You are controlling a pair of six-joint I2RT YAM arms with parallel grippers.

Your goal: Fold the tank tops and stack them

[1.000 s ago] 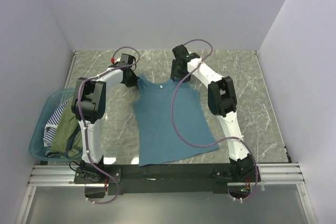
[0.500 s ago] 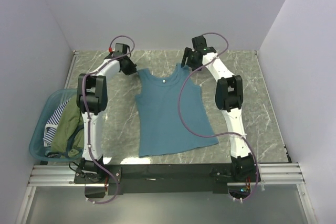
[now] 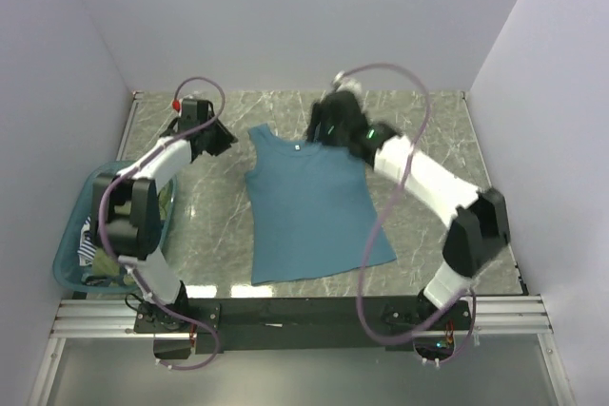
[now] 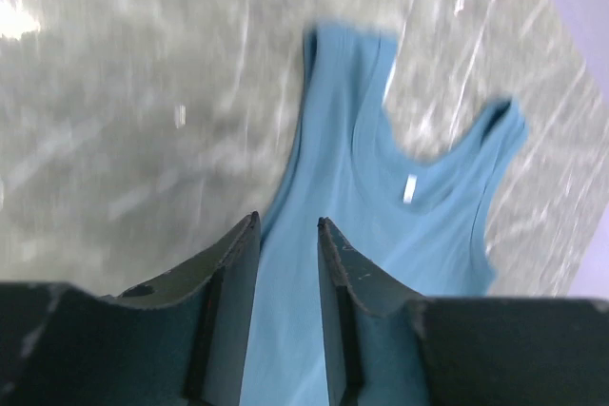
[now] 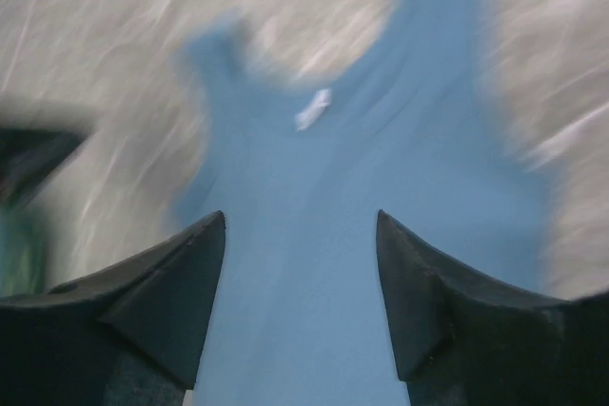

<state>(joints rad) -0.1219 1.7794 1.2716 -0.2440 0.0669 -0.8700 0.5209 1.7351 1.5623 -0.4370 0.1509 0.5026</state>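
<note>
A plain teal-blue tank top lies spread flat on the marble table, straps toward the back wall. My left gripper hovers just left of its left strap, open and empty; in the left wrist view the top shows through the narrow gap of the gripper. My right gripper hangs over the right strap near the neckline, open wide and empty. In the blurred right wrist view the top fills the space under the gripper. Olive cloth and striped cloth lie in the tub.
A translucent teal plastic tub stands at the table's left edge, partly behind my left arm. Walls close in the table at the back and on both sides. The right arm's purple cable loops over the top's right side.
The left gripper has opened, let go of the left strap and drawn back to the left. The right arm has swung its elbow out to the right, and its gripper has lifted.
</note>
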